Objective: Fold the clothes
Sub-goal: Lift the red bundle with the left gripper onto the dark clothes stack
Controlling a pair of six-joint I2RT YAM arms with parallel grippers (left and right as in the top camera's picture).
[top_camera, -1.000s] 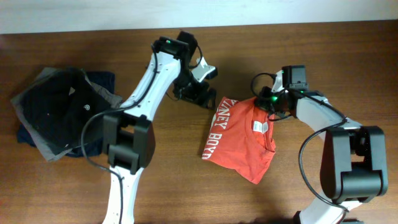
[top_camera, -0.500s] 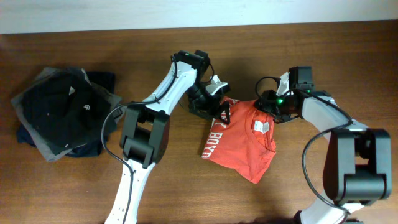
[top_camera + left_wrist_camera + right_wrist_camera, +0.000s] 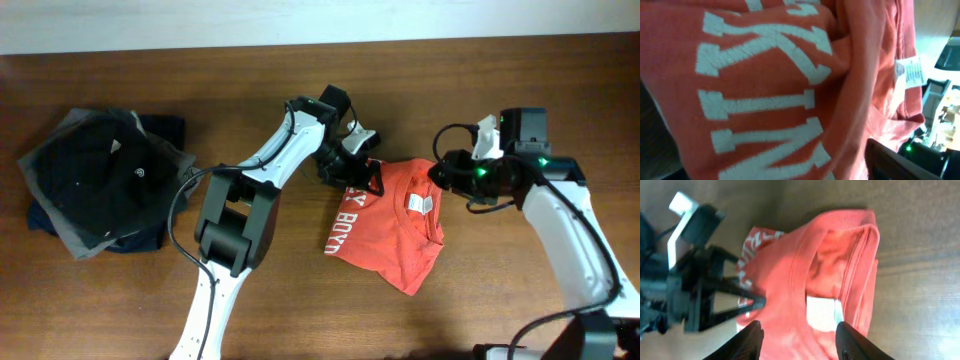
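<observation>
Red-orange shirt (image 3: 395,240) txt partly under left end effector (image 3: 365,184).

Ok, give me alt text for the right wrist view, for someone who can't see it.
A crumpled red-orange shirt lies on the wooden table, its collar and white neck tag showing. The right arm's fingers stand apart at the bottom edge, holding nothing; the left arm's fingers reach the shirt from the frame's left.

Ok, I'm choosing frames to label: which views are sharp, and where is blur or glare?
Overhead: evenly lit and sharp, shirt lettering partly readable. Left wrist: too close, the shirt fills the frame, lettering soft-edged. Right wrist: blurred throughout, tag washed out white, gripper fingers dark and soft.
</observation>
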